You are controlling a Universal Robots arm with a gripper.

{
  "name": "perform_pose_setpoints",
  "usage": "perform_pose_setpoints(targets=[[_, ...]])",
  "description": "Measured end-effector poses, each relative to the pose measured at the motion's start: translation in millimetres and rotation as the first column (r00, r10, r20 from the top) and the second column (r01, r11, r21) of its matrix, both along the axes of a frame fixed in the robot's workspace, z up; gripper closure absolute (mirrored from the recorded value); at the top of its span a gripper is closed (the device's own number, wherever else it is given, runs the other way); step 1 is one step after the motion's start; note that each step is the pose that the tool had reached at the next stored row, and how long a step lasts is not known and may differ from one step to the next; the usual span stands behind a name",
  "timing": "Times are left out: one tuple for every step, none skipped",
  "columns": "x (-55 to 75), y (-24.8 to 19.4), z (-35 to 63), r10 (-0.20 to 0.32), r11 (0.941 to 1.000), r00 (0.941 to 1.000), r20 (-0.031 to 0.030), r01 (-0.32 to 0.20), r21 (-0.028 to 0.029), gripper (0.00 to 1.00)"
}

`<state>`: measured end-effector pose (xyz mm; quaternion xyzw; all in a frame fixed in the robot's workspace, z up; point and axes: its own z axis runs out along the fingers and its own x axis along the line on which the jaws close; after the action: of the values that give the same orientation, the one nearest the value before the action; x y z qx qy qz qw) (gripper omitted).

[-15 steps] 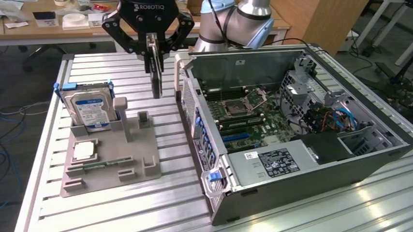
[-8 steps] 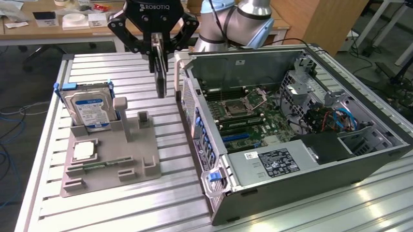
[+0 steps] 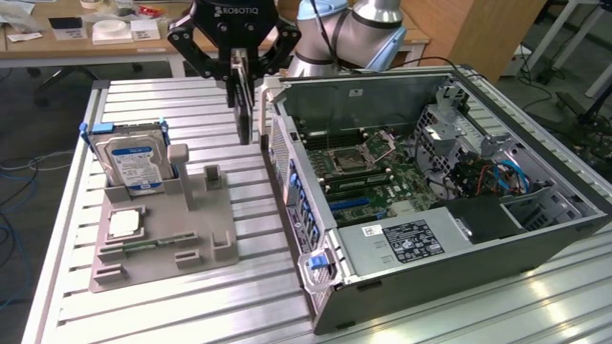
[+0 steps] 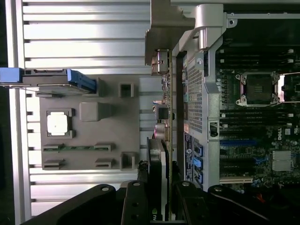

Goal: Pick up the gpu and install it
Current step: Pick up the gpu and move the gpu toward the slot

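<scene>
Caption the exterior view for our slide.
Pincer holds the gpu upright over the table, beside the open computer case.

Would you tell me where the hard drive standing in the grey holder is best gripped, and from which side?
Grip the hard drive by its free top edge, coming from above, pinching across its two broad faces. It stands on edge in the grey holder, its lower part sunk in the slot and blue rails on its sides, so probably only the top is open.

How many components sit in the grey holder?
3: the hard drive upright at the grey holder's far end in the exterior view, the processor chip flat at mid-holder, a thin green memory stick nearer the front. Others may be hidden.
</scene>
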<state>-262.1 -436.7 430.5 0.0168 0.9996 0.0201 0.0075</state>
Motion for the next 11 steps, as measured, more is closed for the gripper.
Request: perform_pose_setpoints(targets=[[0.7, 0.0, 0.0, 0.0, 1.0, 1.0, 0.0, 0.0, 0.0, 0.72], [1.6, 0.0, 0.0, 0.0, 1.0, 1.0, 0.0, 0.0, 0.0, 0.72], [2.6, 0.0, -0.1, 0.0, 1.0, 1.0, 0.0, 0.0, 0.0, 0.72], [3.7, 0.0, 0.0, 0.0, 1.0, 1.0, 0.0, 0.0, 0.0, 0.72], [4.7, 0.0, -0.1, 0.0, 1.0, 1.0, 0.0, 0.0, 0.0, 0.72], [5.5, 0.0, -0.1, 0.0, 1.0, 1.0, 0.0, 0.0, 0.0, 0.72], [6.3, 0.0, -0.1, 0.0, 1.0, 1.0, 0.0001, 0.0, 0.0001, 0.72], [7.1, 0.0, -0.1, 0.0, 1.0, 1.0, 0.0, 0.0, 0.0001, 0.72], [7.9, 0.0, -0.1, 0.0, 1.0, 1.0, 0.0, 0.0, 0.0, 0.72], [8.8, 0.0, -0.1, 0.0, 1.0, 1.0, 0.0, 0.0, 0.0, 0.72], [9.7, 0.0, -0.1, 0.0, 1.0, 1.0, 0.0, 0.0, 0.0, 0.72]])
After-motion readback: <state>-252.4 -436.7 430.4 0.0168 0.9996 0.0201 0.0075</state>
